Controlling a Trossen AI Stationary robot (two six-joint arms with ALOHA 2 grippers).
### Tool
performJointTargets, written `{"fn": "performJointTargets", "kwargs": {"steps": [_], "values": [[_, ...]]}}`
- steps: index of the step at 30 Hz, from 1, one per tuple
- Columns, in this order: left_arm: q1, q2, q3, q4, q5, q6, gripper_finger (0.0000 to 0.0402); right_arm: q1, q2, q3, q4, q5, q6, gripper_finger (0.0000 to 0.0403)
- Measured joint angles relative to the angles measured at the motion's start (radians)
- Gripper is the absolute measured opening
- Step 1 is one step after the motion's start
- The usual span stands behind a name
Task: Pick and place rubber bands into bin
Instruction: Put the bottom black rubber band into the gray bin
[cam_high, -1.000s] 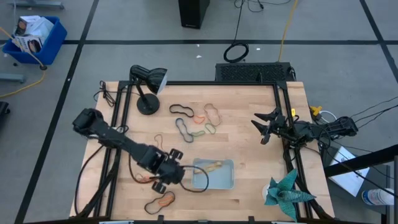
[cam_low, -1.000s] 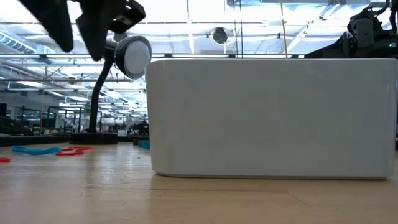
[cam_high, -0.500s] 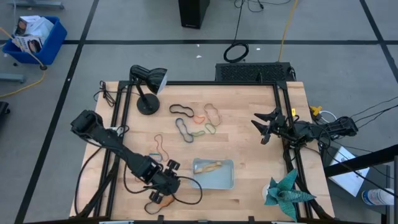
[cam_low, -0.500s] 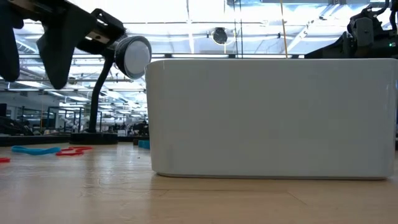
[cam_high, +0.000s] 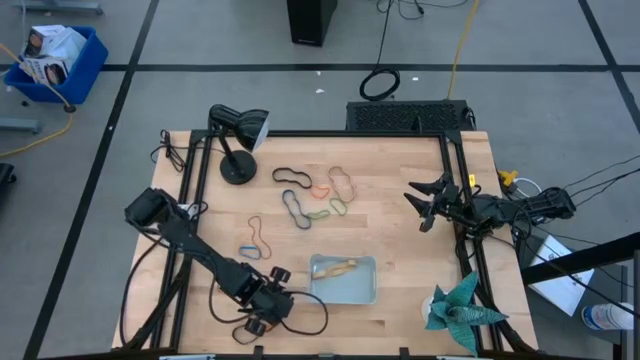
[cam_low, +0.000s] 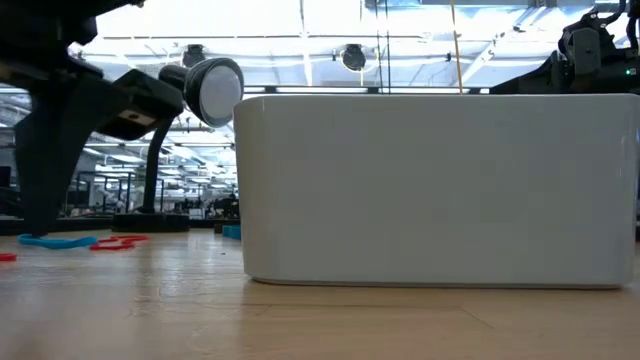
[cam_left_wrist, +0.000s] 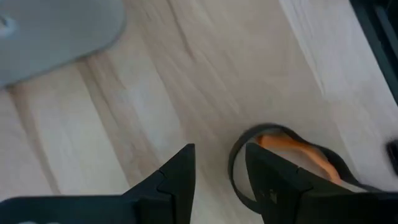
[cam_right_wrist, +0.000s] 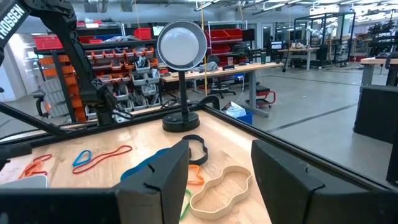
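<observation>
My left gripper (cam_high: 258, 318) (cam_left_wrist: 219, 177) is open and points steeply down near the table's front edge, left of the bin (cam_high: 345, 292). A black rubber band (cam_left_wrist: 232, 168) and an orange one (cam_left_wrist: 292, 148) lie flat on the wood under it. The black loop's curved end sits in the gap between the fingers. One tan-orange band (cam_high: 345, 266) lies in the bin. Several more bands lie mid-table: black (cam_high: 291, 176), green (cam_high: 325, 212), blue (cam_high: 248, 250). My right gripper (cam_high: 425, 205) (cam_right_wrist: 221, 180) waits open and level at the table's right side. My left gripper comes from above at the curved end of the black band (cam_left_wrist: 236, 190), with one finger (cam_left_wrist: 273, 180) over the black and orange bands. Whether the fingers touch the bands or the table, I cannot tell.
A black desk lamp (cam_high: 235, 140) stands at the far left of the table. A teal paper figure (cam_high: 458, 310) sits at the near right corner. Black frame rails run along both sides of the table. The bin (cam_low: 430, 190) fills most of the low view.
My left gripper has gone from beside the bin's left end toward the table's near edge and down. It now stands over the black and orange bands there. The blue band farther back has come into view. The bands have not moved.
</observation>
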Motion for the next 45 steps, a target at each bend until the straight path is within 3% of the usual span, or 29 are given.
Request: {"fn": "performJointTargets", "kwargs": {"steps": [14, 45], "values": [[0.002, 0.013, 0.000, -0.075, 0.022, -0.083, 0.0147, 0.000, 0.000, 0.000, 0.000, 0.000, 0.000, 0.0169], [0.015, 0.024, 0.000, -0.023, 0.014, -0.153, 0.0147, 0.000, 0.001, 0.000, -0.001, 0.000, 0.000, 0.0169]]}}
